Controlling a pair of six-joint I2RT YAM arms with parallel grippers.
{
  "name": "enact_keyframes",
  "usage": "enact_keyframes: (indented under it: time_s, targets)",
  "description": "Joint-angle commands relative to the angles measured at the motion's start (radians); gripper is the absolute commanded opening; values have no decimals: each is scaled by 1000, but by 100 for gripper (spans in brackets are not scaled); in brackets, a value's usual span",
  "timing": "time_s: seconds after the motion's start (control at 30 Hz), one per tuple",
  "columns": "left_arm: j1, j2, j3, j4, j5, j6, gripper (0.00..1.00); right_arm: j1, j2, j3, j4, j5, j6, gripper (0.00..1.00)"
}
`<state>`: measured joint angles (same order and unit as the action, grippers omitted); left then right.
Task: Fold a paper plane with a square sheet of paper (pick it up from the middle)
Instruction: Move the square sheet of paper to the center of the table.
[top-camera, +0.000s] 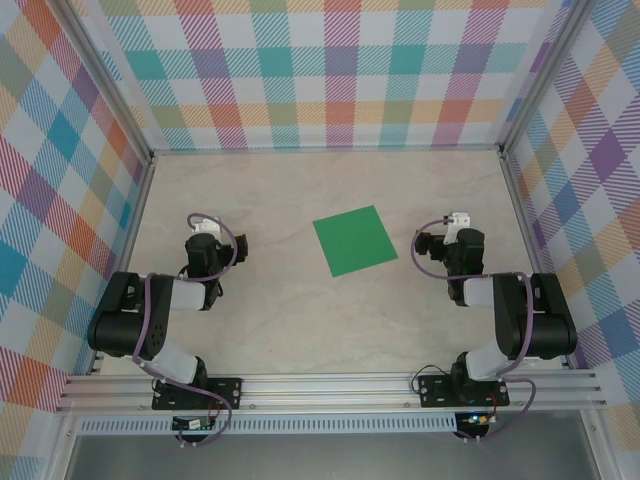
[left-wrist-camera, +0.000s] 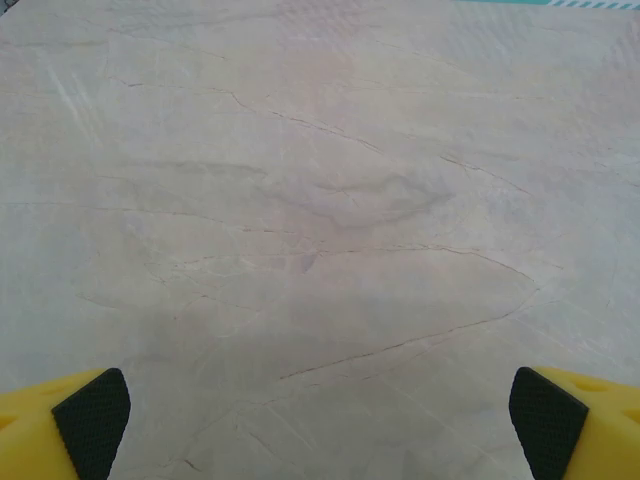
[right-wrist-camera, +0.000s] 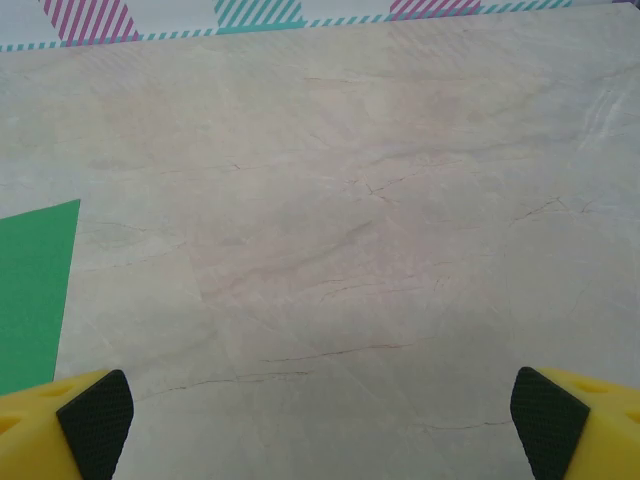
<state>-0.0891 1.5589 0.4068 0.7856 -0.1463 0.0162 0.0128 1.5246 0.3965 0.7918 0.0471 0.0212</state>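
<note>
The square sheet of paper (top-camera: 354, 240) is bright green and lies flat and unfolded on the pale marbled table, midway between the two arms and turned slightly. Its right edge shows at the left of the right wrist view (right-wrist-camera: 35, 290). My left gripper (top-camera: 207, 238) hovers to the left of the sheet and stands open, with bare table between its yellow fingers (left-wrist-camera: 95, 420). My right gripper (top-camera: 455, 240) sits just right of the sheet, also open and holding nothing (right-wrist-camera: 320, 430). The paper plane is out of view.
Plaid-patterned walls (top-camera: 320, 70) close in the table on the back and both sides, with metal posts at the corners. An aluminium rail (top-camera: 330, 390) runs along the near edge where both arm bases are bolted.
</note>
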Motion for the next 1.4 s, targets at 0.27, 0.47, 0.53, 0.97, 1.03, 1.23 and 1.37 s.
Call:
enact_keyframes:
  time_s: [0.27,0.47,0.53,0.97,1.03,1.23,1.37]
  targets:
    - [10,4,14,19,14,7,100,-5,-2,19,9,-18,5,100]
    - [10,5,15,18,13,5,100,-6,-1,19,9,-19,5,100]
    - [12,4,15,17,15,5,100,-6,-1,19,9,-19,5,100]
    - [12,-161,109,-299,-56,-30,100,-6,-208,106,-317,-22,23,100]
    - [12,-236,149,-435,-75,-62,100,-6,-293,167,-494,14,124,100]
    - [12,-366,339,-931,-21,-288,100,0,-298,424,-984,-190,347,100]
    - [12,-415,413,-1128,54,-446,100,42,-219,526,-1099,-309,443,100]
